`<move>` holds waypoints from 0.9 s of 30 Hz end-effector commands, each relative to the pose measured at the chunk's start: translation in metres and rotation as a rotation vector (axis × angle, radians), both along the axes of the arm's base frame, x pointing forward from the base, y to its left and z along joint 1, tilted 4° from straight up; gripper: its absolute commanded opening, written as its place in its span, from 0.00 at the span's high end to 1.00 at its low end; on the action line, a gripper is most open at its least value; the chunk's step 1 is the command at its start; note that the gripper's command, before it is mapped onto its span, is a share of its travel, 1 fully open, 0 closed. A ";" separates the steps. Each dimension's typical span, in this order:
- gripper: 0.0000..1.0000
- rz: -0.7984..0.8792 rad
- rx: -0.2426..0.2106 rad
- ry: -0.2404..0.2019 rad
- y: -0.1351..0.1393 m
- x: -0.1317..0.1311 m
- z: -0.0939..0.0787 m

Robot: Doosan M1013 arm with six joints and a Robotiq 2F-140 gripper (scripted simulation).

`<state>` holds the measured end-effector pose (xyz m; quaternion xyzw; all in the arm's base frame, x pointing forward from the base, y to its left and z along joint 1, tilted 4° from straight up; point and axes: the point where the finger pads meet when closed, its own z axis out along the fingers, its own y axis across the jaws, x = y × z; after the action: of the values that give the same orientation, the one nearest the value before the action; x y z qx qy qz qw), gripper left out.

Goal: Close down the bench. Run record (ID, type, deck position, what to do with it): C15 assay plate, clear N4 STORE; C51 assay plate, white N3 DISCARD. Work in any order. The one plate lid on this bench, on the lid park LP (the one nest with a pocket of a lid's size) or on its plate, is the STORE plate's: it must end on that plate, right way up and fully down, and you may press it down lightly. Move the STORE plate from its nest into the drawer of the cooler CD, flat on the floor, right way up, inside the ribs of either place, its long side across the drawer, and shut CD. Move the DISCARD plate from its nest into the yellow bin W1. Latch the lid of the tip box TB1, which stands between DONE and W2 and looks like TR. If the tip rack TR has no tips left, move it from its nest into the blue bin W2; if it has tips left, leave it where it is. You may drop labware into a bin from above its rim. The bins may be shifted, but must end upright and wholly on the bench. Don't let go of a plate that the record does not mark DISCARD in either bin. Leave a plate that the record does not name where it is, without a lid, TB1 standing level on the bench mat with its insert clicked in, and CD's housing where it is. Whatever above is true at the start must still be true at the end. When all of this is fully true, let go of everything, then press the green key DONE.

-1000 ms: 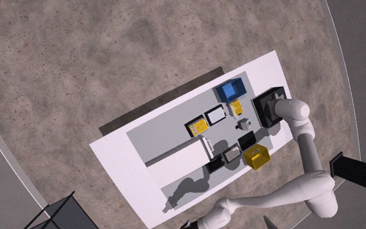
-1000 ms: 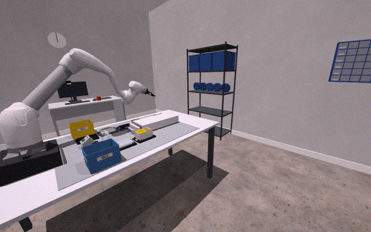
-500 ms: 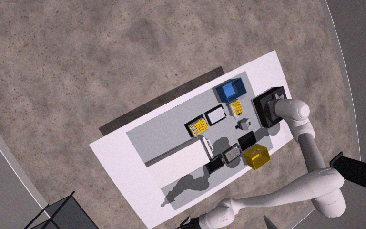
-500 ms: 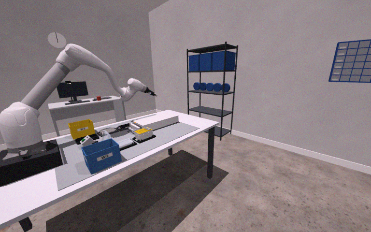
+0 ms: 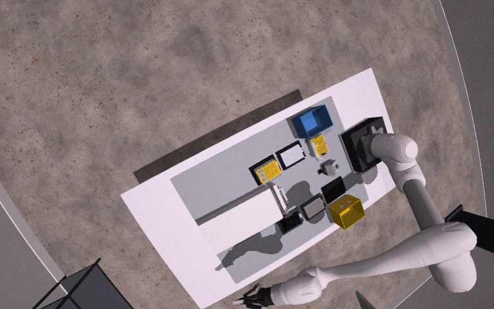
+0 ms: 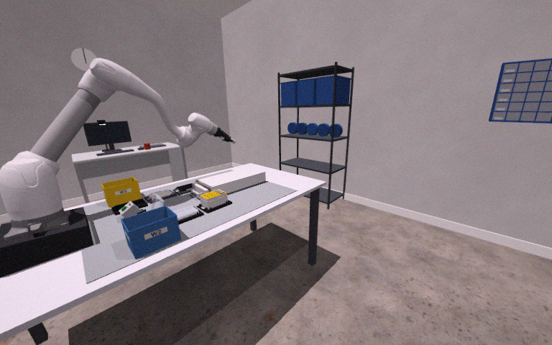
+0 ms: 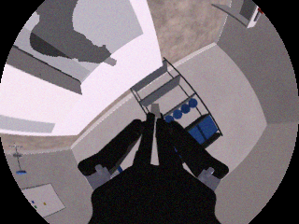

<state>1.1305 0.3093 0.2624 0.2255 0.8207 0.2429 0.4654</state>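
Observation:
My gripper (image 5: 242, 300) is shut and empty. It hangs in the air off the near long edge of the bench, far from the labware, and it also shows in the side view (image 6: 231, 141) and the wrist view (image 7: 153, 112). A white plate (image 5: 291, 155) sits in a nest beside the tip rack TR (image 5: 267, 171), which has a yellow top. A greyish clear plate (image 5: 313, 206) sits in a nest next to the yellow bin W1 (image 5: 346, 210). The tip box TB1 (image 5: 319, 145) stands between the blue bin W2 (image 5: 312, 120) and the DONE key (image 5: 329, 167). The white cooler CD (image 5: 240, 218) lies along the mat.
Two dark nests (image 5: 333, 189) (image 5: 290, 221) flank the clear plate; I cannot tell what they hold. The arm's black base (image 5: 362, 143) stands at the bench end. A shelf rack (image 6: 315, 130) stands beyond the bench.

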 end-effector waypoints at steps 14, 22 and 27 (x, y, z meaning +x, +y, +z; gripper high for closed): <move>1.00 -0.223 0.168 0.108 -0.063 -0.034 0.003; 1.00 -0.250 0.189 0.122 -0.086 -0.050 0.003; 1.00 -0.376 0.283 0.178 -0.106 -0.065 0.003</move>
<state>1.0746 0.2153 0.2651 0.4143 0.7770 0.2450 0.4057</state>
